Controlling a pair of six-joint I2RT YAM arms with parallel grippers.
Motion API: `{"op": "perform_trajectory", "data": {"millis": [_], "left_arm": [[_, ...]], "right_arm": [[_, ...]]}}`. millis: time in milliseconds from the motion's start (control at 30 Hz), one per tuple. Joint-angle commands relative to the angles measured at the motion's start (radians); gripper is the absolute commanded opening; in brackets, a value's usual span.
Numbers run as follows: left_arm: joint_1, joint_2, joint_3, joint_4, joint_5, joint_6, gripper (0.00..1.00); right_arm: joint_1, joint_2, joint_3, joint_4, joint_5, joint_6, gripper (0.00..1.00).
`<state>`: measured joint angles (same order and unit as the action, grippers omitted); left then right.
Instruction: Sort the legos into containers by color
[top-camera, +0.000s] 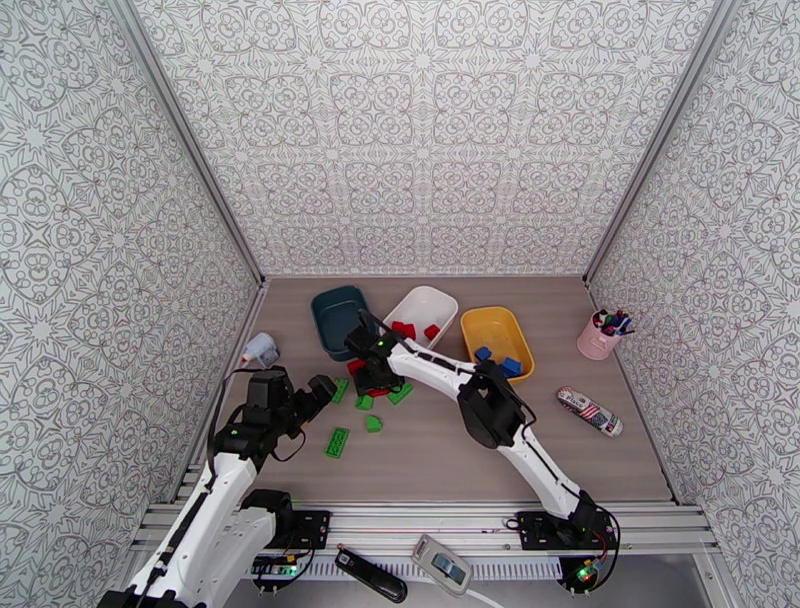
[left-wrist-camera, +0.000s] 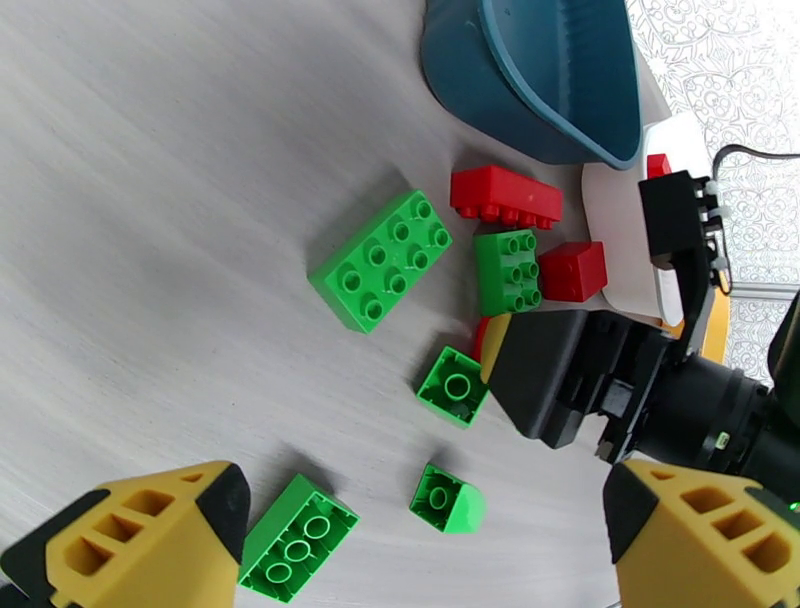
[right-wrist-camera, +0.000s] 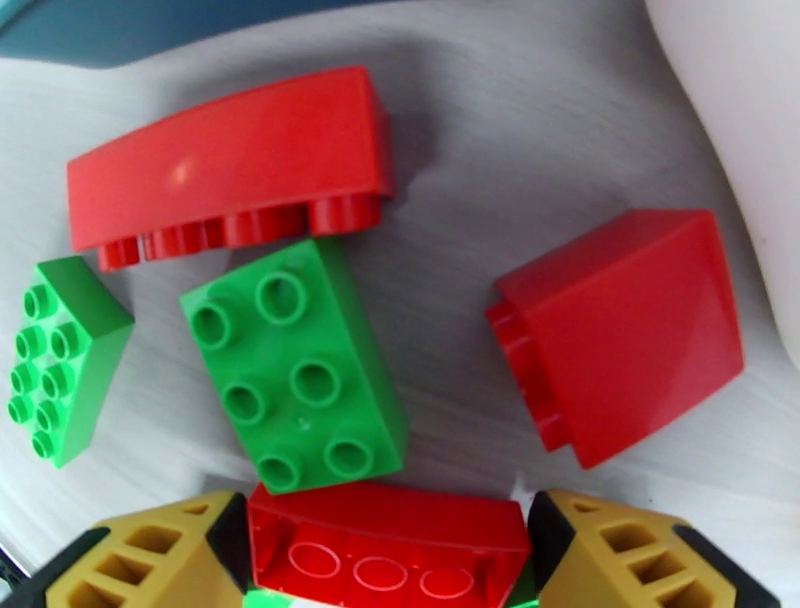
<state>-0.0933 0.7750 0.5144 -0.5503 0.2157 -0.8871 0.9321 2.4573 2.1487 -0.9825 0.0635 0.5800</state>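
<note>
Three containers stand in a row at the back: a dark teal tub, a white tub with red legos in it, and a yellow tub with blue legos. In front of them, red and green legos lie loose. My right gripper is down among them. Its fingers press both ends of an upside-down red brick that lies on the table. Beside it are a green brick and two red bricks. My left gripper hangs open over green bricks.
A pink pen cup stands at the right wall, with a flag-patterned object lying in front of it. A small white object sits by the left wall. More green bricks lie nearer the front.
</note>
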Motion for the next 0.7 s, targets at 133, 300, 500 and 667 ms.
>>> {"op": "perform_trajectory", "data": {"millis": [133,300,500,667], "left_arm": [[0.010,-0.004,-0.009,-0.003,0.025,0.000,0.99],[0.010,-0.005,-0.005,-0.001,0.026,-0.001,0.99],[0.000,0.018,-0.007,0.032,0.055,-0.010,0.99],[-0.051,0.069,0.006,0.081,0.048,-0.025,0.98]], "right_arm": [[0.016,0.038,0.022,-0.031,0.030,0.018,0.76],[0.017,0.020,0.013,-0.031,0.037,0.018,0.68],[0.016,-0.081,-0.059,0.011,0.042,0.018,0.63],[0.000,-0.181,-0.126,0.045,0.035,0.020,0.61]]}}
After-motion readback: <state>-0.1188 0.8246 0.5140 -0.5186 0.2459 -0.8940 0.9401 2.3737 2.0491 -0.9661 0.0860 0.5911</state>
